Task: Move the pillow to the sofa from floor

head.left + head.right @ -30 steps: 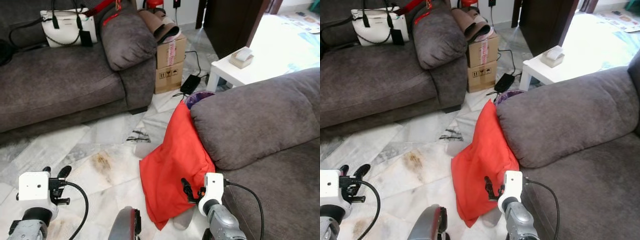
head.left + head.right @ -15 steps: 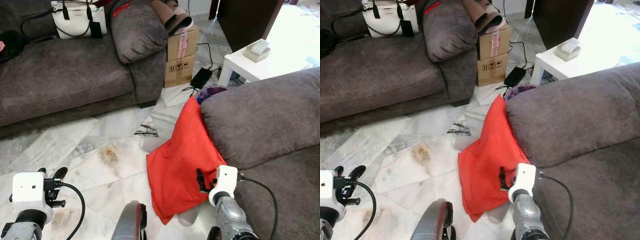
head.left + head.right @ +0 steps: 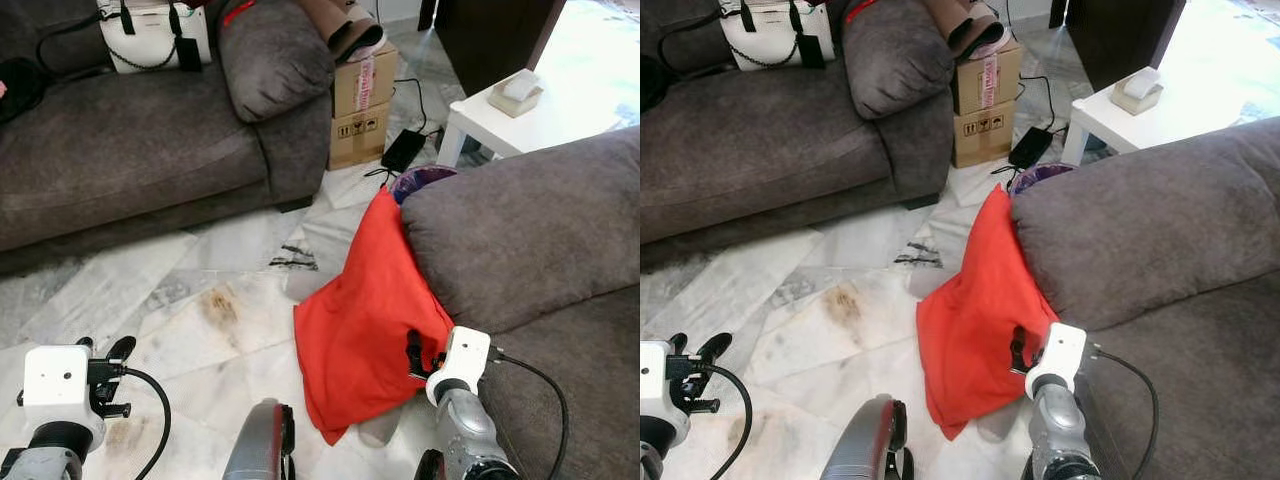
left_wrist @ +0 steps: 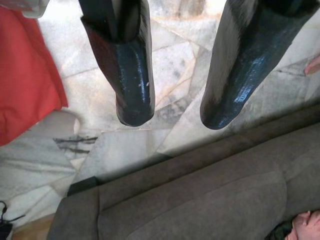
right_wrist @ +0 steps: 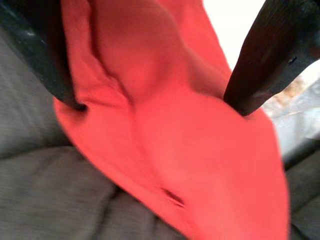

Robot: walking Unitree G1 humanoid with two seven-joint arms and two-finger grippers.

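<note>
Left eye view: red pillow is leaning against the arm of the near grey sofa, its lower edge lying on the marble floor. Right gripper is pressing its black fingers into the pillow's lower right edge, beside the sofa front. Left gripper is hanging low over bare floor, well apart from the pillow. A second grey sofa is carrying a white handbag with black straps. Beside its arm, a cardboard box is standing shut, with rolled material lying on top; red tape lettering and black handling symbols are too small to read. A white side table is holding a tissue box.

Right eye view: same scene; right gripper is sitting at the pillow's edge.

Left wrist view: the two fingers are standing apart, released, with floor and sofa front beyond their tips and pillow red off to one side.

Right wrist view: fingers are spread wide, with red pillow fabric bulging between them and grey sofa cloth just past the tips; not clenched on it.
</note>
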